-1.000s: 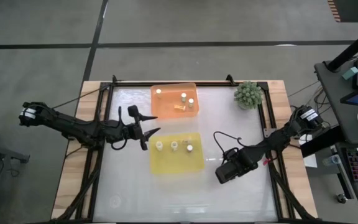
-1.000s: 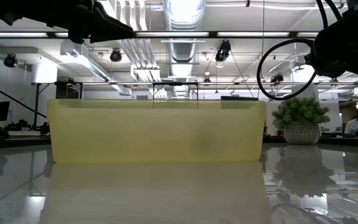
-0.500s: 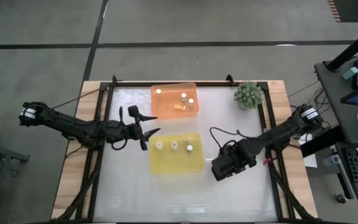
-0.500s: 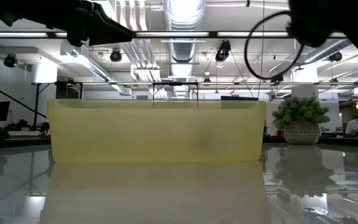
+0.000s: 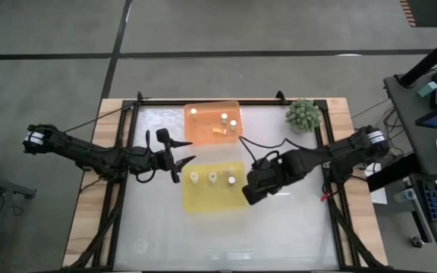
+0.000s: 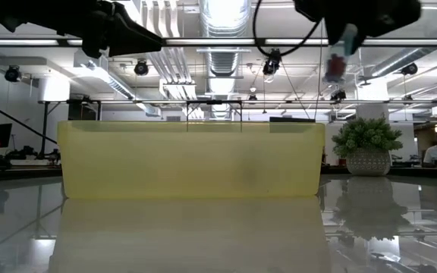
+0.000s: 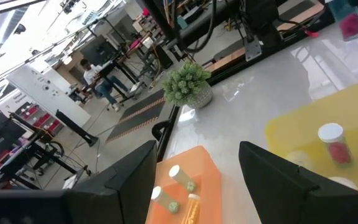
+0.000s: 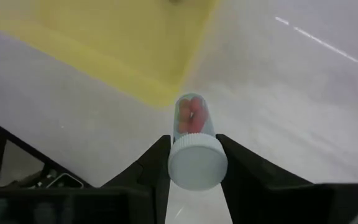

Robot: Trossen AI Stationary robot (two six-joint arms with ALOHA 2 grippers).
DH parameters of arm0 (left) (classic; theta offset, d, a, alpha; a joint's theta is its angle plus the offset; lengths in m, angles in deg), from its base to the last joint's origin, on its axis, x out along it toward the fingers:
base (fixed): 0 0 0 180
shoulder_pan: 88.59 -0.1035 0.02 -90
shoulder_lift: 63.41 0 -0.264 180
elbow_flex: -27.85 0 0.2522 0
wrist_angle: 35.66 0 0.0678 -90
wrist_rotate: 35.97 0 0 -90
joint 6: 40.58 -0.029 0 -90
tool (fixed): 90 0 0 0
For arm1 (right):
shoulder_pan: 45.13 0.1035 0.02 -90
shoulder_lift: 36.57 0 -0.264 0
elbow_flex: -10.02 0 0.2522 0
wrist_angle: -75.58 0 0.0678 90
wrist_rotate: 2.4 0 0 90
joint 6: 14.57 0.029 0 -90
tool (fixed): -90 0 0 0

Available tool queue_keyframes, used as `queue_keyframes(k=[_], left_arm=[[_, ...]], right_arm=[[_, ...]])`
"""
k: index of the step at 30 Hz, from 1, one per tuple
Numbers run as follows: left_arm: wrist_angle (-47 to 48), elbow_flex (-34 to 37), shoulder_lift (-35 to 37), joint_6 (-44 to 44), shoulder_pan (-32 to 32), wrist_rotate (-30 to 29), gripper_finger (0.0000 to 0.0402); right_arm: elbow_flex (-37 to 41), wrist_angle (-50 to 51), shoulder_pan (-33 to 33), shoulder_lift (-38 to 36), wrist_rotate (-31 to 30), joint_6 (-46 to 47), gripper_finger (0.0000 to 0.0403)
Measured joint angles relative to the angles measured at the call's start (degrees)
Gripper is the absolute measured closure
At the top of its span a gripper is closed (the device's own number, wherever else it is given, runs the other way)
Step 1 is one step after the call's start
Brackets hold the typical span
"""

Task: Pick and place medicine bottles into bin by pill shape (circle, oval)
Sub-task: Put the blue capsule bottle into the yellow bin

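Three bottles in yellow tray; right claw clamps another; left claw apart

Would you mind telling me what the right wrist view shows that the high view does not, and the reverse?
Only the right wrist view shows the bottle clamped between the right gripper's fingers, red pills visible inside, its white cap toward the camera, over bare table beside the yellow bin's corner.

Only the high view shows the orange bin with its bottles, three bottles standing in the yellow bin, the potted plant, and the left gripper open, left of the bins.

Both show the yellow bin and the white tabletop.
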Motion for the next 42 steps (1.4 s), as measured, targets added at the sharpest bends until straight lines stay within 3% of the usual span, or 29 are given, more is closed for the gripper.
queue_keyframes(k=[19,42], left_arm=[[-0.52,0.00,0.02,-0.02,0.00,-0.04,0.0189],[-0.50,0.00,0.04,-0.02,0.01,-0.07,0.0189]], right_arm=[[-18.74,3.50,-8.01,17.08,0.04,-27.17,0.0294],[-19.80,5.20,-8.02,28.83,4.61,-36.37,0.0294]])
